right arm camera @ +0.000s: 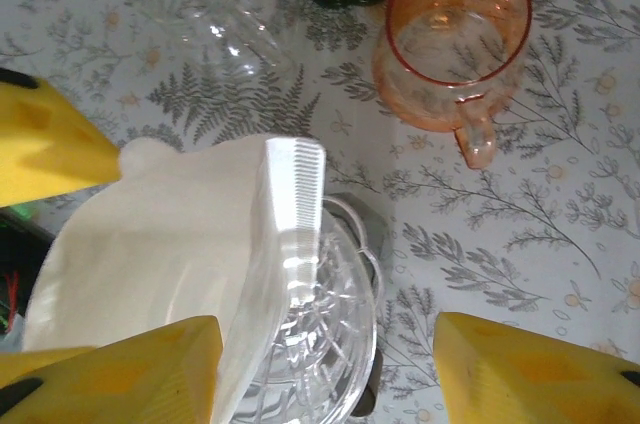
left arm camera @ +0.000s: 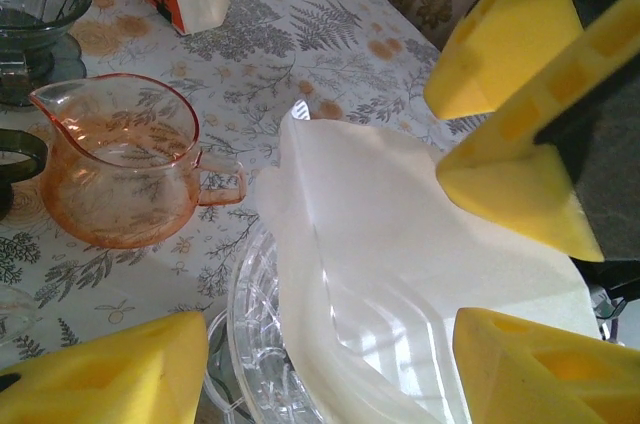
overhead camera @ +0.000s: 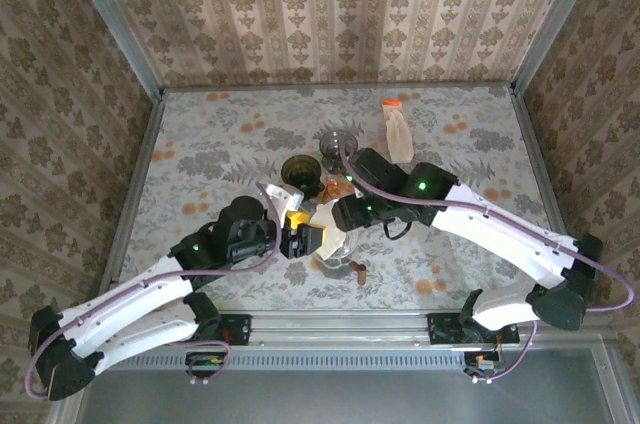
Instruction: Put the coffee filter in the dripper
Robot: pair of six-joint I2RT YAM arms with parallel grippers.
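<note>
The white paper coffee filter [left arm camera: 400, 234] sits tilted in the clear glass dripper [left arm camera: 255, 344], with its upper edge standing above the rim. In the right wrist view the filter [right arm camera: 170, 244] leans over the left side of the dripper [right arm camera: 330, 334]. My left gripper [left arm camera: 330, 374] is open, its yellow pads wide apart on either side of filter and dripper. My right gripper [right arm camera: 325, 374] is open too, straddling the dripper; its left pad [right arm camera: 120, 369] is against the filter. In the top view both grippers meet over the dripper [overhead camera: 335, 254] at the table's near middle.
A pink glass pitcher [right arm camera: 455, 34] stands just beyond the dripper. A dark green dripper [overhead camera: 302, 174] and a clear glass [overhead camera: 335, 144] sit farther back. A pale coffee bag with an orange label lies at the back right. Metal rails edge the table [overhead camera: 200, 124].
</note>
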